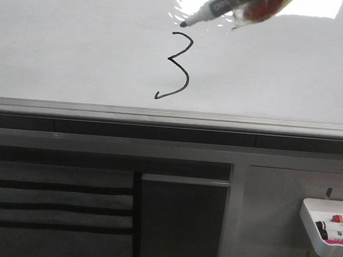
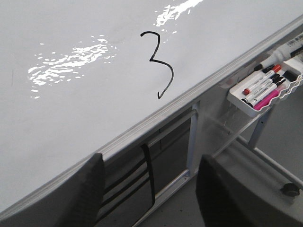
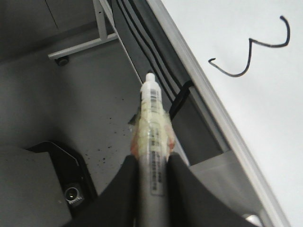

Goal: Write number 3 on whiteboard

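The whiteboard (image 1: 77, 51) fills the upper part of the front view, with a black number 3 (image 1: 177, 67) drawn near its middle. A taped marker (image 1: 218, 7) hangs above the digit's top end, tip (image 1: 183, 24) uncapped and lifted off the board. In the right wrist view my right gripper (image 3: 152, 170) is shut on the marker (image 3: 152, 127), and the number 3 (image 3: 255, 52) lies off to the side on the whiteboard (image 3: 265, 109). My left gripper (image 2: 149, 189) is open and empty beyond the board's rail, well short of the number 3 (image 2: 161, 66).
A grey metal rail (image 1: 172, 115) runs along the board's near edge. A small white tray (image 1: 324, 228) with spare markers hangs below the board on the right; it also shows in the left wrist view as the tray (image 2: 284, 92). A frame leg (image 2: 191, 142) stands under the board.
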